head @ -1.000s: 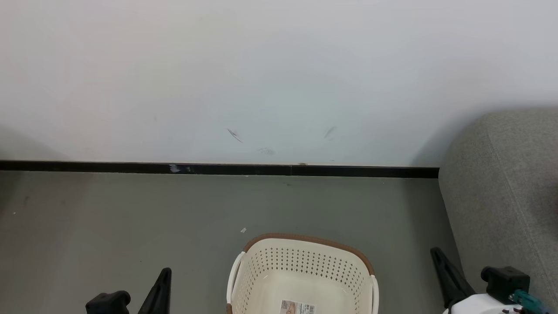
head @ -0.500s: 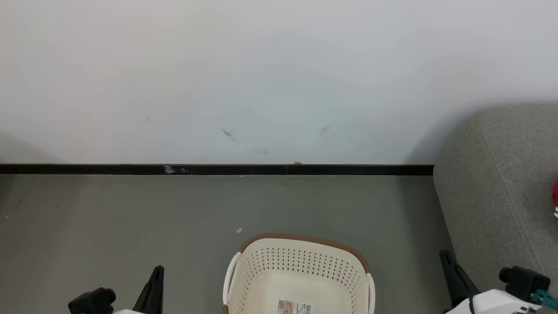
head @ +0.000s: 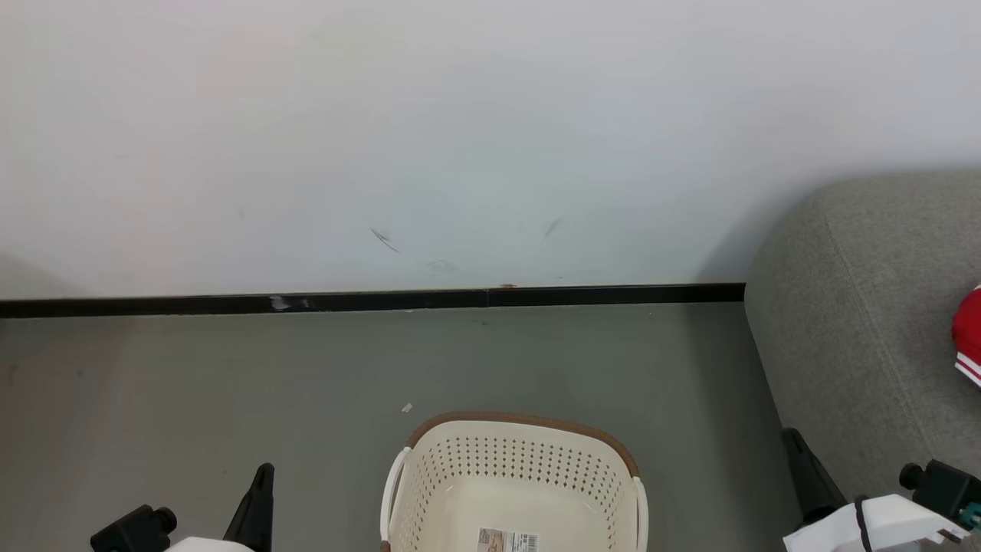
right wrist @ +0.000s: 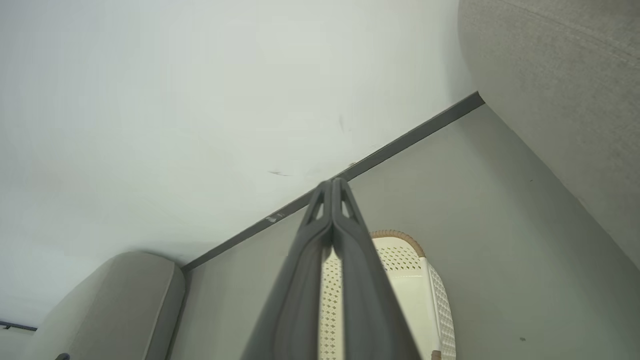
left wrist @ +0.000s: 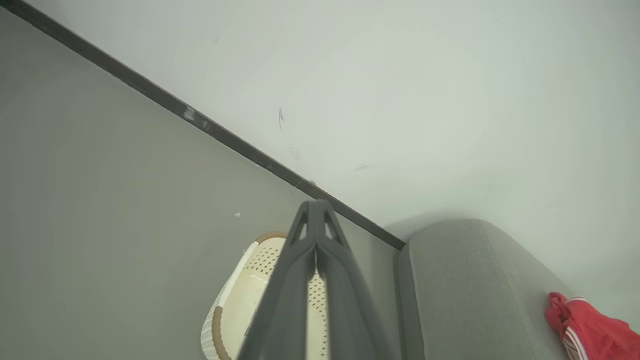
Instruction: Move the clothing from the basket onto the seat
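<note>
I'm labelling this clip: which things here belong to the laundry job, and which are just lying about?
Job: basket, red clothing, grey seat.
Lying about: paper scrap on the floor, black skirting, wall scuffs.

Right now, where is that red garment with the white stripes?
The red white-striped garment lies on the grey woven-fabric sofa, at the head view's right edge, to the right of the cream perforated basket.
</note>
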